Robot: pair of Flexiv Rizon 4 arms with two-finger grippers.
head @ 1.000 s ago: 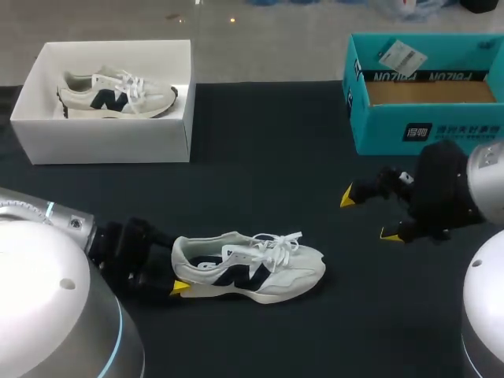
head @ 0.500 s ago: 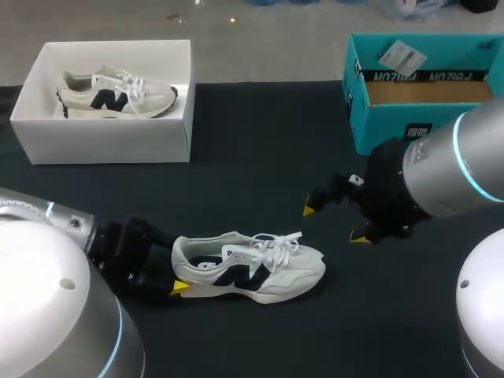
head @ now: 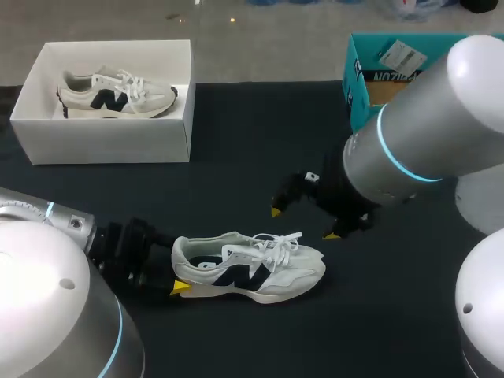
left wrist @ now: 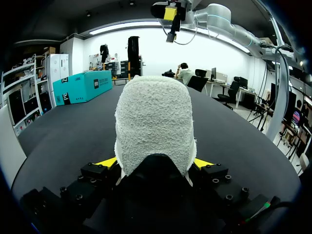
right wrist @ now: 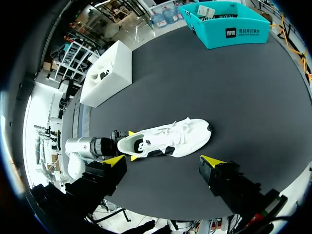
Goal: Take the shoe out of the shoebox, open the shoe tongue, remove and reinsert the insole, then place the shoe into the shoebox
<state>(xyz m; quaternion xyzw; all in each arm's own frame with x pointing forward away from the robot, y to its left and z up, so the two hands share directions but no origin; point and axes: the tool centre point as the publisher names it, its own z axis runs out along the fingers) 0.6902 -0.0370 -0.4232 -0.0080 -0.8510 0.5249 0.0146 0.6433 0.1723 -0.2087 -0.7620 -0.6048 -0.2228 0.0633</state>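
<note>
A white sneaker [head: 252, 268] with a dark logo stands on its sole on the black table [head: 260, 150], toe to the right. My left gripper [head: 177, 272] is shut on its heel. In the left wrist view the fuzzy white heel [left wrist: 153, 122] fills the space between both yellow fingertips [left wrist: 108, 162]. My right gripper [head: 303, 223] hangs open just above and behind the laces, touching nothing. The right wrist view looks down on the sneaker [right wrist: 168, 139] ahead of its open gripper [right wrist: 164, 161], with the left gripper [right wrist: 130, 145] at the heel.
An open white shoebox [head: 102, 142] at the back left holds a second sneaker [head: 118, 93]. A teal box [head: 358, 118] stands at the back right, partly hidden by my right arm. Bare black table lies between the boxes and in front of the shoe.
My right arm has swung left from the right side of the table to a spot over the shoe's laces, still open. The left gripper and shoe have not moved.
</note>
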